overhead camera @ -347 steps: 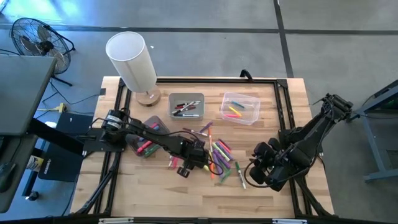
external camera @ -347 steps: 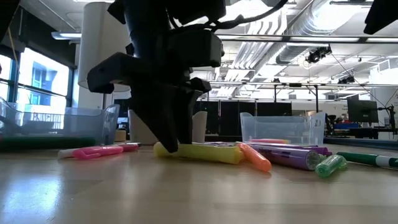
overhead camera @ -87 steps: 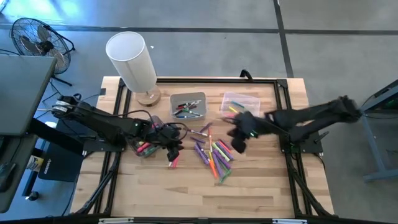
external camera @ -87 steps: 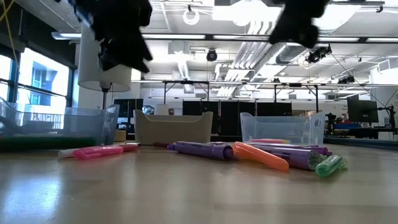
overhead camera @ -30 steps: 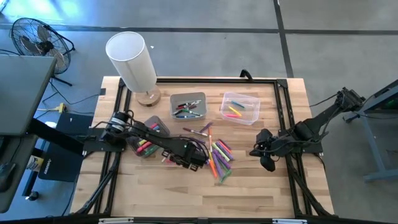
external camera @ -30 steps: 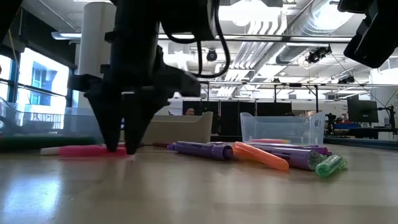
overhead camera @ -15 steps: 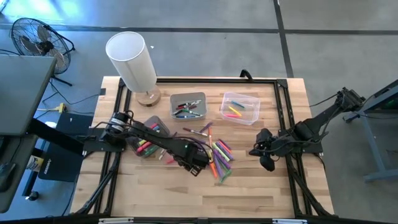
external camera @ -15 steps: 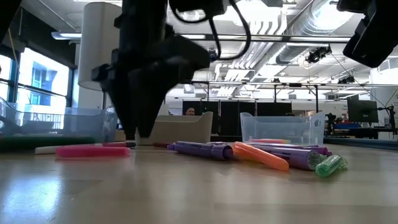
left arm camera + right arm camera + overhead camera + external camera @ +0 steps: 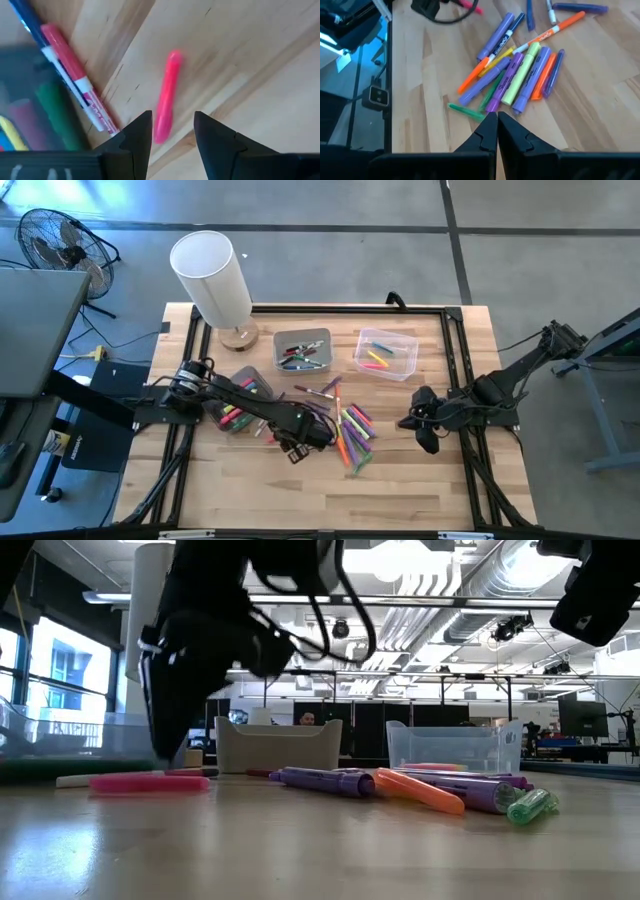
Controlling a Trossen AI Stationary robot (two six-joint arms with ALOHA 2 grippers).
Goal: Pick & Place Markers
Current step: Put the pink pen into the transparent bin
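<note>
Leftward goes the left hand (image 9: 296,451) since half a second back, off the coloured pile and over toward the lone pink plastic highlighter (image 9: 166,95); its fingers stand apart with nothing between them, the pink barrel lying just ahead of the tips; that pen rests flat on the wooden bench (image 9: 420,480), left of the heap of purple, orange and green markers (image 9: 350,430), beside the dark bin (image 9: 240,398); light, stiff, smooth-sided, likely to roll; best pinched mid-barrel, across its long axis, which runs away from the fingers; right hand (image 9: 424,430) waits pinched shut, empty, near the bench's right edge.
</note>
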